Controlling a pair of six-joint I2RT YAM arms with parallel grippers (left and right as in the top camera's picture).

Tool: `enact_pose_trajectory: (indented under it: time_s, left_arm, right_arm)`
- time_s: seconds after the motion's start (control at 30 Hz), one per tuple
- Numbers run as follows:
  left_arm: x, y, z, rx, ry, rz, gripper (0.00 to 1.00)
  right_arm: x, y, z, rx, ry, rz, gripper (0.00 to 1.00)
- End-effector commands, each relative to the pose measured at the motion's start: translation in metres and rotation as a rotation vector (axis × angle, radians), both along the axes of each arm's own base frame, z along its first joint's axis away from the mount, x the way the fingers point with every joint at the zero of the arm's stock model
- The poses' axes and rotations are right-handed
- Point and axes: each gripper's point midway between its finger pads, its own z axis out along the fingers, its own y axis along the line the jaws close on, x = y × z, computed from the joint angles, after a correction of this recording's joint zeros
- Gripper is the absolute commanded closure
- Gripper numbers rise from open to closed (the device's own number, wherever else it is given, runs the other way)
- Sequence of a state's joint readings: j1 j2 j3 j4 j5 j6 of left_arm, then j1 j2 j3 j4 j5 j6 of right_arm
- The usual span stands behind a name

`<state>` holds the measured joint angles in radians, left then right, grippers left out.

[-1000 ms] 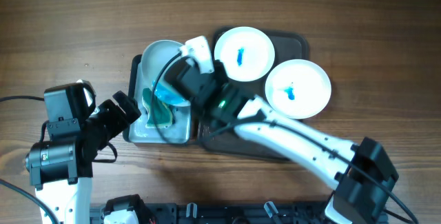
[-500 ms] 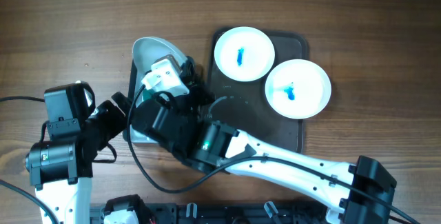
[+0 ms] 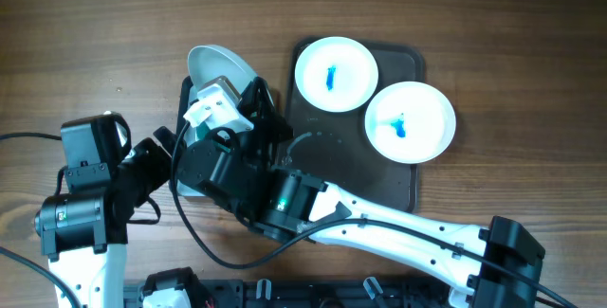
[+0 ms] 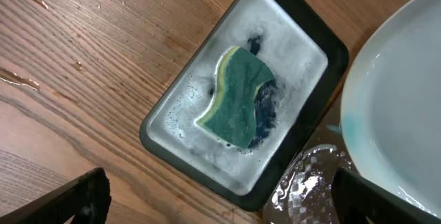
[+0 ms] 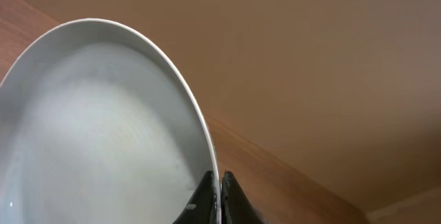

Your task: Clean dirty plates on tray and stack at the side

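The right tool (image 5: 219, 191) is closed on the held plate (image 5: 103, 127), with both fingers pinching its rim. The held plate is raised off the counter (image 3: 95, 24) and steeply tilted. It sits above the far end of the small grey tray (image 4: 165, 124), left of the counter's centre and toward the far edge. In the right wrist view its inner face is plain white. The left wrist view shows a faint blue-green tinge near the rim. The small grey tray has a dark rim and a foamy, wet floor. A green sponge (image 4: 238, 100) with a yellow layer lies in it, and a dark blue stain touches the sponge's right side. The left tool (image 4: 220, 191) is open, jaws well apart, and holds nothing. It hangs above the near end of the small grey tray, toward the counter's left edge. The dark brown tray (image 3: 346, 166) lies just right of the counter's centre, beside the small grey tray. The second plate (image 3: 336, 74) rests flat in its far-left corner with a blue smear at its centre. The third plate (image 3: 410, 121), also smeared blue, touches the second and overhangs the dark brown tray's right rim, toward the counter's right edge.
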<state>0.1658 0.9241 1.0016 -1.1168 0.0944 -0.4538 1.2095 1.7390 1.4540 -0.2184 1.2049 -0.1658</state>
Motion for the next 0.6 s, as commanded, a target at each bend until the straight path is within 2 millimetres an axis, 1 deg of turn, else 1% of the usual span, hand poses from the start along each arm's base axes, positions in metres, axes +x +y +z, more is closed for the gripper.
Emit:
enact_pose_trajectory:
  time_s: [0.0, 0.1, 0.17, 0.27, 0.43, 0.5, 0.57]
  left_arm:
    - [0.001, 0.005, 0.008, 0.02, -0.022, 0.016, 0.0]
    - [0.001, 0.005, 0.008, 0.02, -0.022, 0.016, 0.0]
    - [0.001, 0.005, 0.008, 0.02, -0.022, 0.016, 0.0]
    - [0.001, 0.005, 0.008, 0.019, -0.022, 0.016, 0.0]
    - [0.001, 0.005, 0.008, 0.02, -0.022, 0.016, 0.0]
    - [0.001, 0.005, 0.008, 0.02, -0.022, 0.016, 0.0]
    - [0.001, 0.005, 0.008, 0.02, -0.022, 0.016, 0.0]
  right_arm:
    - [-0.002, -0.006, 0.025, 0.012, -0.036, -0.015, 0.96]
    - [-0.002, -0.006, 0.026, 0.013, -0.037, -0.014, 0.96]
    - [-0.002, -0.002, 0.024, -0.018, -0.026, 0.012, 0.96]
    - [-0.004, 0.016, 0.015, -0.172, 0.017, 0.148, 0.96]
    - [-0.006, 0.027, 0.009, -0.36, 0.032, 0.257, 0.96]
    - [-0.007, 0.029, 0.009, -0.411, 0.031, 0.278, 0.96]
    - [-0.007, 0.03, 0.011, -0.421, 0.024, 0.281, 0.96]
